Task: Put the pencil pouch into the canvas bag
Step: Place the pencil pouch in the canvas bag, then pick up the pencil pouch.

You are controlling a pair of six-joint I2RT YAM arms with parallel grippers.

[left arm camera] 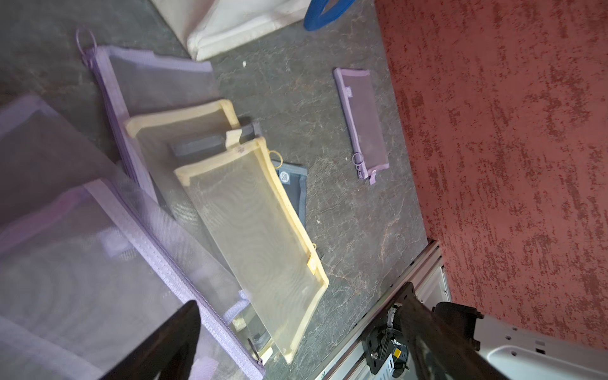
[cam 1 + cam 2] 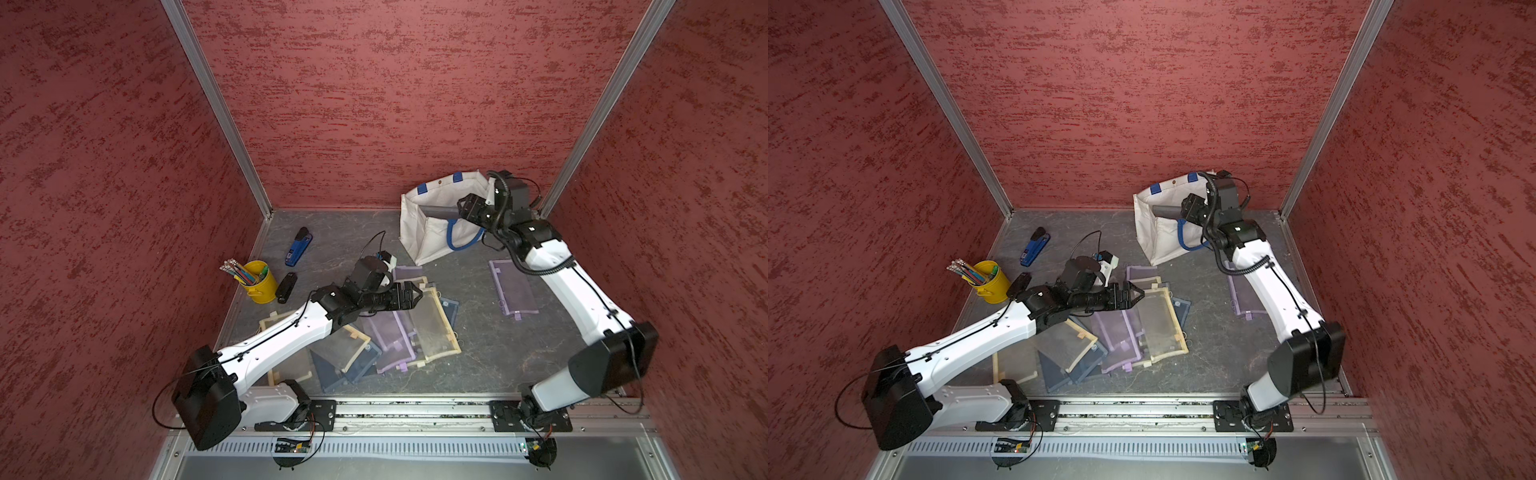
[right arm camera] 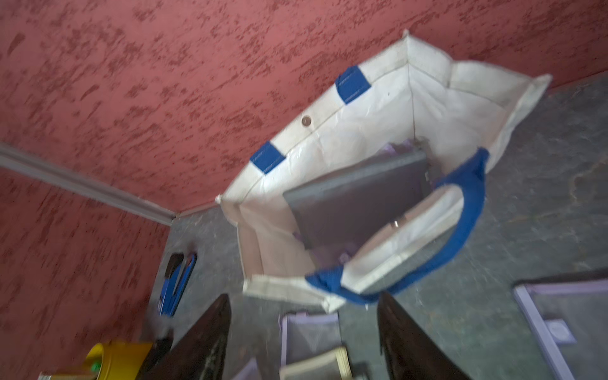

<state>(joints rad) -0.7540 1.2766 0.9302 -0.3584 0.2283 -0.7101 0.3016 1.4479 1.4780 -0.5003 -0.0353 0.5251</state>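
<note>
- Right wrist view, smeared throughout: the canvas bag [image 3: 427,85] is a boxy off-white tote of stiff, creased cloth with blue webbing handles and a metal snap, its mouth gaping.
- The pencil pouch [image 3: 355,197] — flat, grey, rectangular — lies slanted inside the bag. Its lower edge is hidden behind the near rim, and something lilac beneath it is too blurred to name.
- The right gripper [image 3: 303,293] hangs just outside that rim, dark tapered fingers spread, nothing between them.
- In a top view the bag sits at 1 o'clock on the grey marbled floor [image 2: 478,345], against the back wall; the arm covers its right side.
- The left gripper [image 2: 415,296] hovers, jaws parted and empty, above a heap of mesh pouches [image 2: 399,336] — lilac, cream and navy edged — at 6 o'clock, partly hidden by the arm.
- A lone lilac pouch [image 2: 513,291] lies at 3 o'clock, bare floor around it.
- A yellow bucket [image 2: 262,286] of pencils stands at 9 o'clock by the left wall, a black stapler [image 2: 286,287] just beside it and a blue stapler [image 2: 298,247] at 10 o'clock.
</note>
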